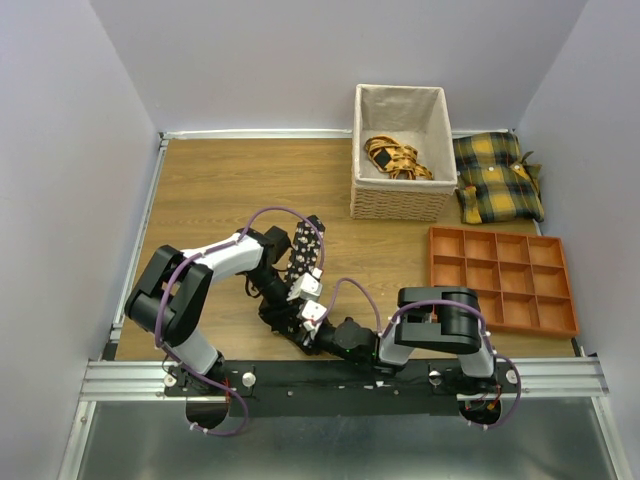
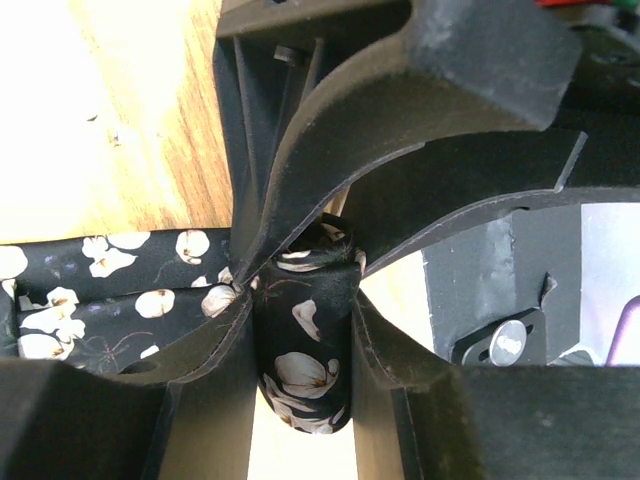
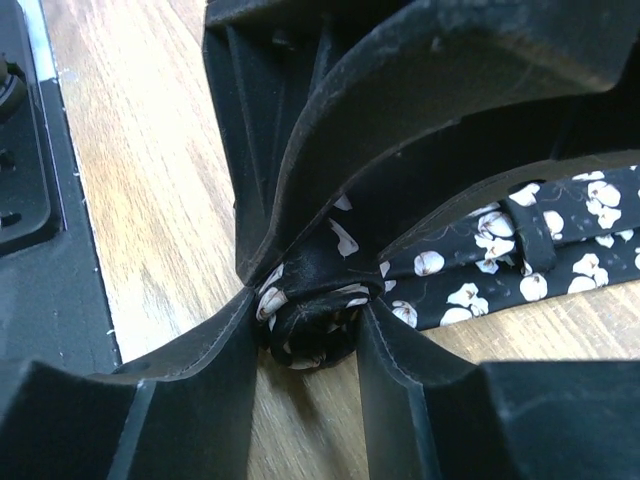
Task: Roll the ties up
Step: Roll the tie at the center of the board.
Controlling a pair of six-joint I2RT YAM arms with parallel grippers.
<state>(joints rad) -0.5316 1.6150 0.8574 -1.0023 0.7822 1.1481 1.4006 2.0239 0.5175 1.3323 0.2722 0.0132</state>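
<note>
Near edge of the tabletop [image 1: 220, 190], centre: both arms meet nose to nose over one tie [image 2: 300, 380].

Left pincer [image 2: 303, 300]: partly closed, jaws clamped on the sides of a tight roll of the tie. Flat flowered strip trails off beside it.

Right pincer [image 3: 310, 305]: jaws also part-way in, pressed against both sides of the roll's end.

Just beyond, the unrolled length runs away from the arms.

Judgement: rolling is in hand and partly done. The next move calls for turning the roll further along the strip, one pincer holding while the other re-grips, so the coil stays tight.

Far right: wicker basket [image 1: 400, 200] and orange tray [image 1: 500, 235].
</note>
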